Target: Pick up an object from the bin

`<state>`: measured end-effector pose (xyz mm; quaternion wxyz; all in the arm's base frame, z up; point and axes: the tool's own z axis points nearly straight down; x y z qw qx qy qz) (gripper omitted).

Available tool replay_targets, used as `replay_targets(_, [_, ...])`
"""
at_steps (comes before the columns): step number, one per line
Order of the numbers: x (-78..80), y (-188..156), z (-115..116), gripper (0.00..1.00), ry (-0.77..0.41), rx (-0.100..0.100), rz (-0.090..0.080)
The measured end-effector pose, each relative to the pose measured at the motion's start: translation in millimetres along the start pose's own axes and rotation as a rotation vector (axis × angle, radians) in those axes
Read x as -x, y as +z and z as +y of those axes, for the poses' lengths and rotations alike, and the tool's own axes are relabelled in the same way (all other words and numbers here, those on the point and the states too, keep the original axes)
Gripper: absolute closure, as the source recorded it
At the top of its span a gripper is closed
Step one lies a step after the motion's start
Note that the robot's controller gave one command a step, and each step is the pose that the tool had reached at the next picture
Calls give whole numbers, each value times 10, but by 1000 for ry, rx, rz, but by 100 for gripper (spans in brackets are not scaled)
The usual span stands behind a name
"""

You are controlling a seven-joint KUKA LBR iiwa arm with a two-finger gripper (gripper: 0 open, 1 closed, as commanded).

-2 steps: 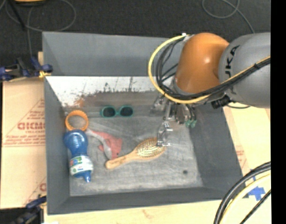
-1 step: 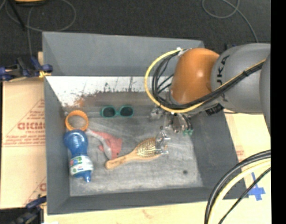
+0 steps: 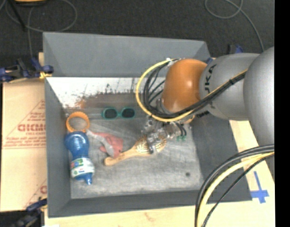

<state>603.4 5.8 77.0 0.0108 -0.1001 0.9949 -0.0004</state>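
My gripper [image 3: 154, 138] reaches down in the middle of the bin, right at the head of a wooden hairbrush [image 3: 128, 153] that lies slanted with its handle toward the lower left. A pink, soft-looking thing [image 3: 110, 143] lies just left of the brush. A pair of green sunglasses [image 3: 118, 112] rests near the back wall, up and left of the gripper.
At the bin's left side lies a blue plastic bottle [image 3: 80, 157] with a white label, and an orange ring [image 3: 77, 122] sits just above it. The arm with its orange cover and cables hangs over the bin's right half.
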Motion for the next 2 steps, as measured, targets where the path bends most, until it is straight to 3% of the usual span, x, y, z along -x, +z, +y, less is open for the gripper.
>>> replay_targets(1, [0, 0, 0, 100, 0, 0, 0])
replay_targets(2, [5, -1965, -397, 100, -187, 4, 20])
